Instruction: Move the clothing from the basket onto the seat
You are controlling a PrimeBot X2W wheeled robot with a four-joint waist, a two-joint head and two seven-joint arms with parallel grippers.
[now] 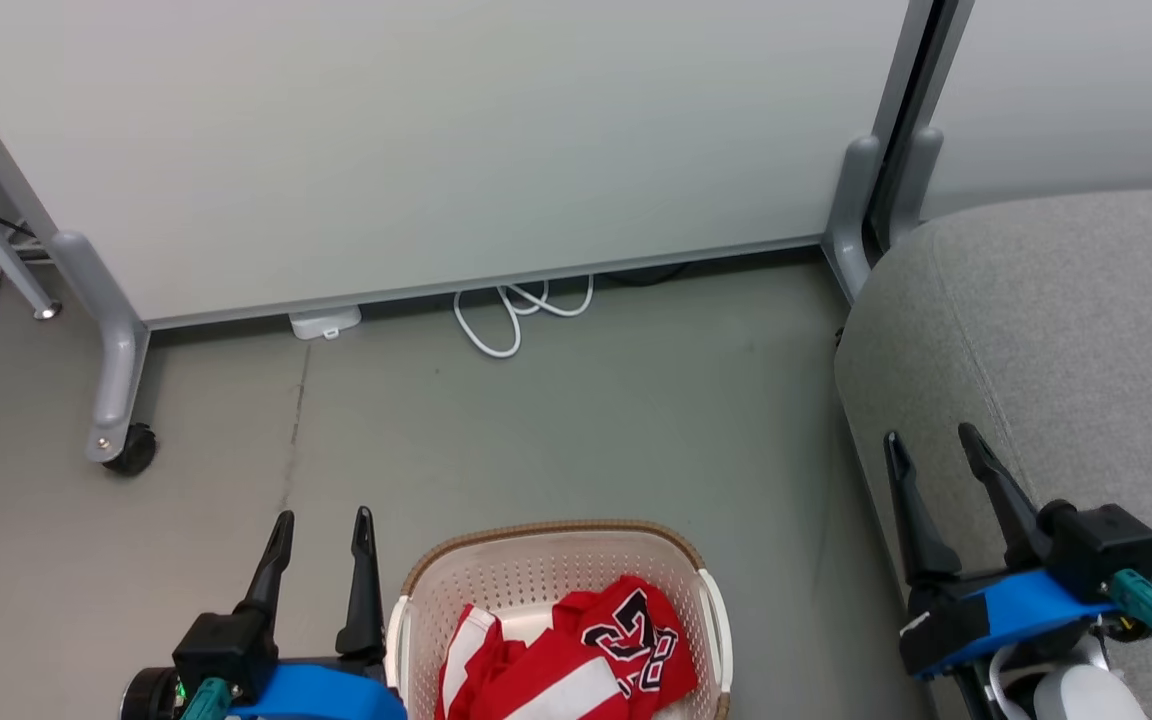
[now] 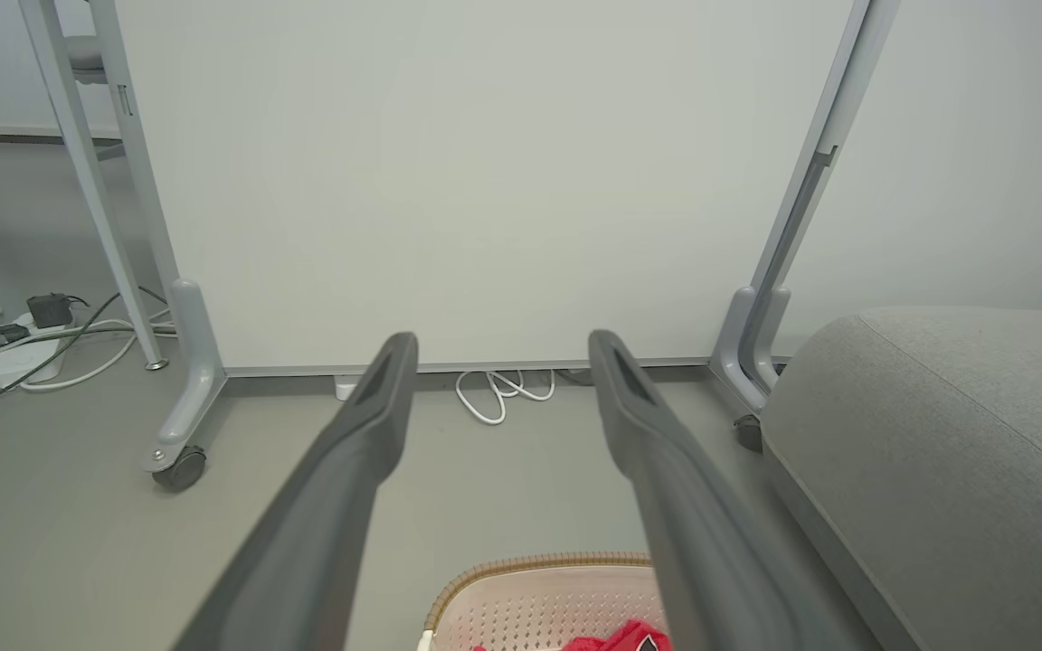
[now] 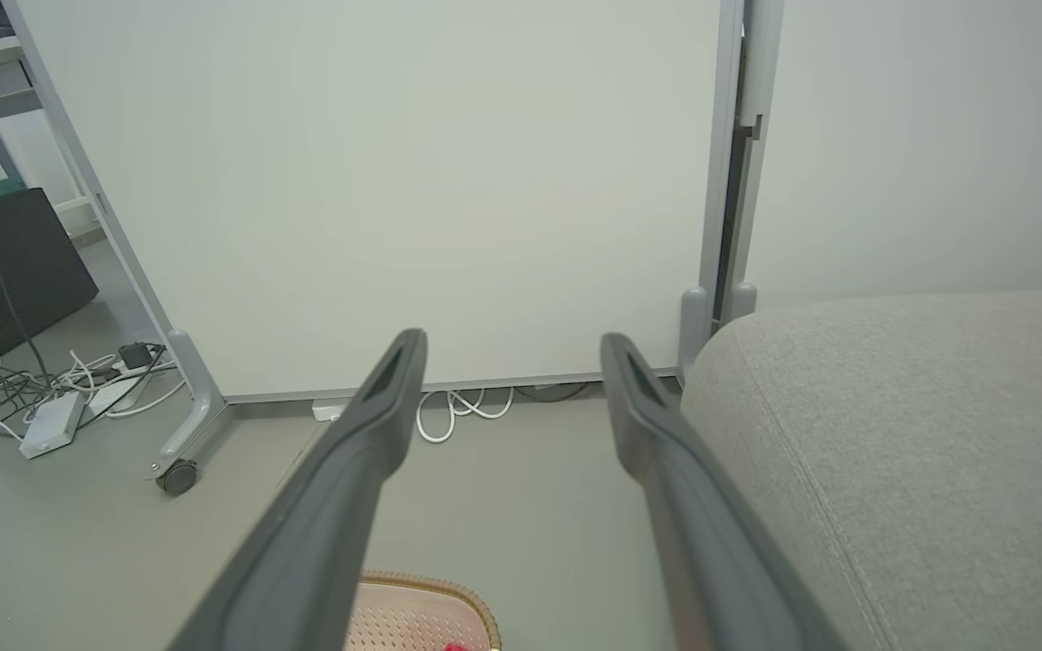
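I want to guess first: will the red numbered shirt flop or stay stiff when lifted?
Probably floppy: the red numbered jersey lies crumpled in the basket. Likely light, being soft cloth. It may drag the striped garment overlapping it.

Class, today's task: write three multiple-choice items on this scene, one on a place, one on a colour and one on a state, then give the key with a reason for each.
1. The seat stands on which side of the basket? A the robot's left; B the robot's right; C beneath it.
2. The clothing is mostly: A red; B green; C yellow.
3. The left gripper and right gripper are: A both shut; B both open, empty; C both holding cloth.
Key: 1 B, the grey seat lies at the head view's right; 2 A, red cloth with a white stripe; 3 B, both stand spread with nothing between.
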